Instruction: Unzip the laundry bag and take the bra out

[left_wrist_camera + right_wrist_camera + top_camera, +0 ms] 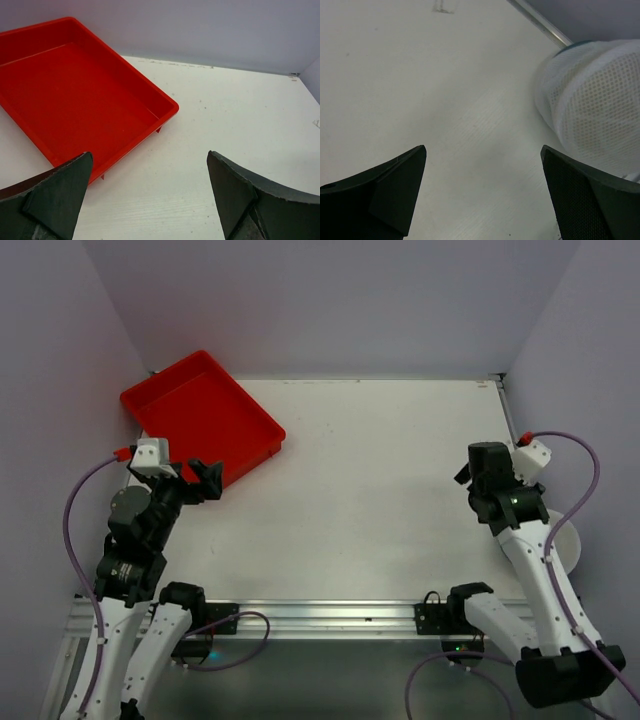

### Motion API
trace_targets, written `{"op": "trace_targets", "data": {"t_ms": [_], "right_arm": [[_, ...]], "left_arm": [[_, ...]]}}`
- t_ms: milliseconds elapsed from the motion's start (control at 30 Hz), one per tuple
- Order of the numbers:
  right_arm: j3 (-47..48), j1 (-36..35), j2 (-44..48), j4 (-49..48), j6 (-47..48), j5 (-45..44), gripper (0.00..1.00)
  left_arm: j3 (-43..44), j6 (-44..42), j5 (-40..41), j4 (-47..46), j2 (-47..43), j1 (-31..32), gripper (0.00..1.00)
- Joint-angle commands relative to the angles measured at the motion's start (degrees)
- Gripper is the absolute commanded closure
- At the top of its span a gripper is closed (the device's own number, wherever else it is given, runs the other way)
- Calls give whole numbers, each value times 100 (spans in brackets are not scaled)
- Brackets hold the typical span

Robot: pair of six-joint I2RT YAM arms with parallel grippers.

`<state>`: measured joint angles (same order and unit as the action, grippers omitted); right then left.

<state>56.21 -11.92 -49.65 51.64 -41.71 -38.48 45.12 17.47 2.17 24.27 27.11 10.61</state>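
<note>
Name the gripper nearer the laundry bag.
Right. The right gripper is open beside the laundry bag; the left gripper is across the table, by the red tray.

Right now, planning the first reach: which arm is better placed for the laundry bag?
Right. The laundry bag lies just beside the open right gripper; the left gripper faces the red tray, far across the table.

arms [535,575]: white links, black joints | cables [68,520]: purple | fingers [60,195]: dark
</note>
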Motion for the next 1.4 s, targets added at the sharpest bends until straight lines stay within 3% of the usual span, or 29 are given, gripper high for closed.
{"op": "trace_targets", "data": {"t_ms": [0, 267, 433, 533, 633, 767, 1033, 1067, 1167, 1267, 1300, 1367], "right_arm": [[198, 541, -613, 285, -1125, -686, 1], [277, 1736, -2152, 635, -2093, -1082, 1], [979, 1869, -3172, 2731, -4034, -1785, 1], [1296, 1869, -3656, 3456, -4704, -1979, 1], [1244, 1930, -3719, 3354, -4784, -2067, 1], [946, 2141, -3649, 2475, -3943, -1787, 1], [681, 2378, -3982, 1780, -3537, -1619, 2], [646, 2388, -4000, 1710, -3424, -1593, 3], [576, 2396, -3983, 1359, -3073, -1487, 23], [532, 2396, -3930, 1068, -2790, -1408, 50], [532, 2388, -3921, 1016, -2737, -1382, 66], [506, 2326, -3781, 875, -2388, -1225, 81]], "left_arm": [[-275, 107, -191, -572, 13, 29, 0], [-899, 98, -147, -933, -154, 230, 0], [-1199, 133, -103, -1161, -294, 415, 0], [-1348, 133, -94, -1223, -347, 512, 0], [-1366, 98, -16, -1188, -409, 591, 0], [-1366, 72, 20, -1127, -400, 644, 0], [-1383, 81, 2, -1118, -312, 644, 0], [-1383, 81, 11, -1118, -303, 644, 0], [-1375, 72, 11, -1118, -251, 644, 0], [-1375, 72, 11, -1118, -224, 644, 0], [-1375, 72, 11, -1118, -189, 644, 0], [-1375, 63, 11, -1118, -163, 644, 0]]}}
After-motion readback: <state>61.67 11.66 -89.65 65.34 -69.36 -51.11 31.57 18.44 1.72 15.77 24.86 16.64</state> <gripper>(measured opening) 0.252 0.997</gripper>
